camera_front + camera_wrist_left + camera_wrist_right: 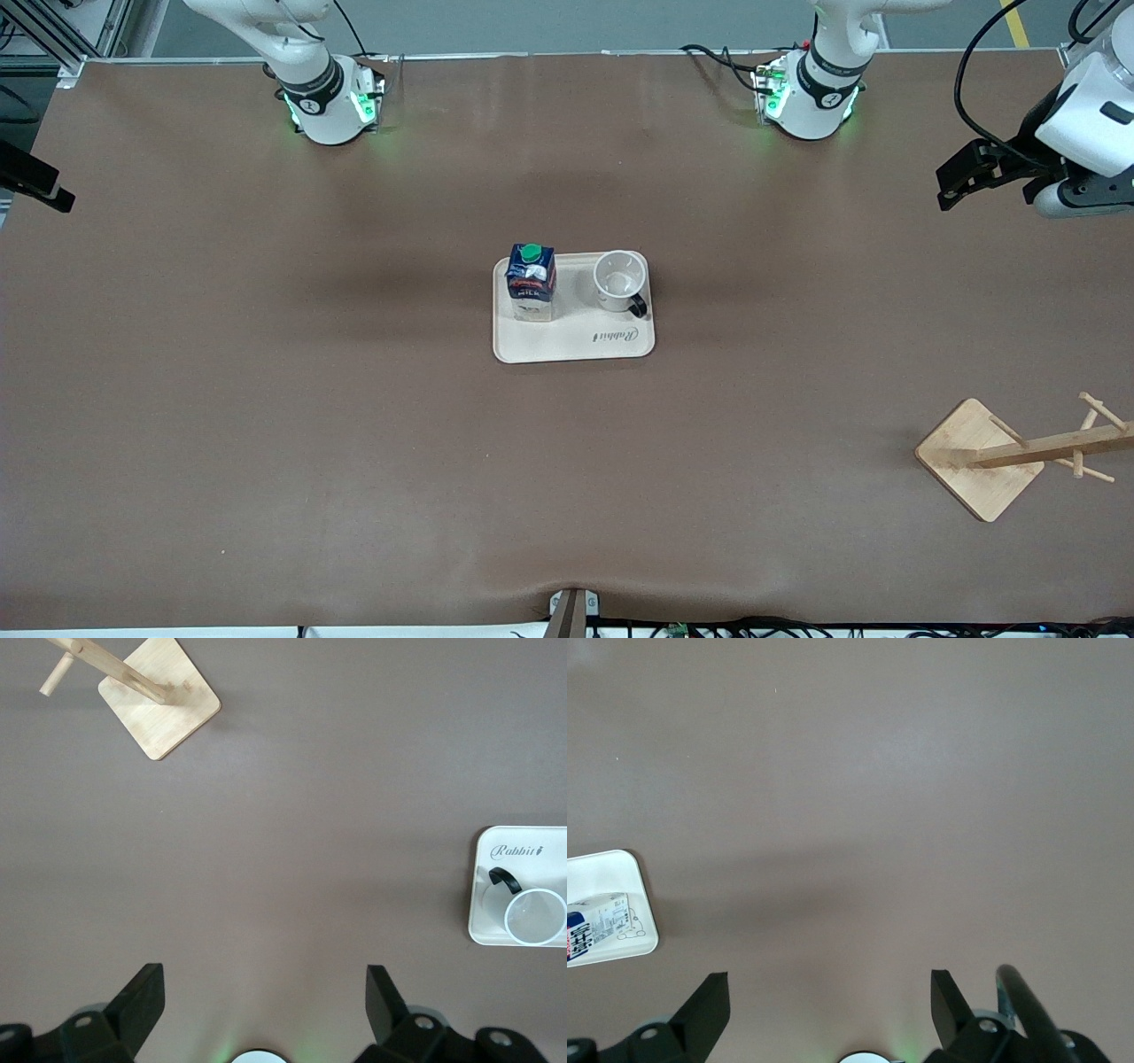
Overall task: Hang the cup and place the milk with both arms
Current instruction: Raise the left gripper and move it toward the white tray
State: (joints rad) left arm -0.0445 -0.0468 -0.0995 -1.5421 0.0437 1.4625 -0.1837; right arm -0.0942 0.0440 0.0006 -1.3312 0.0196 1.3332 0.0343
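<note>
On a cream tray at mid-table stand the milk and the cup, both upright. The milk is a dark-blue carton with a green cap, on the tray's half toward the right arm's end. The cup is white, mouth up, its black handle turned toward the front camera. My left gripper hangs high over bare table near its base, open and empty; its wrist view shows the cup. My right gripper is likewise high, open and empty, with the milk at its view's edge.
A wooden cup rack with pegs on a square base stands near the front camera at the left arm's end; it also shows as the rack in the left wrist view. Brown mat covers the table around the tray.
</note>
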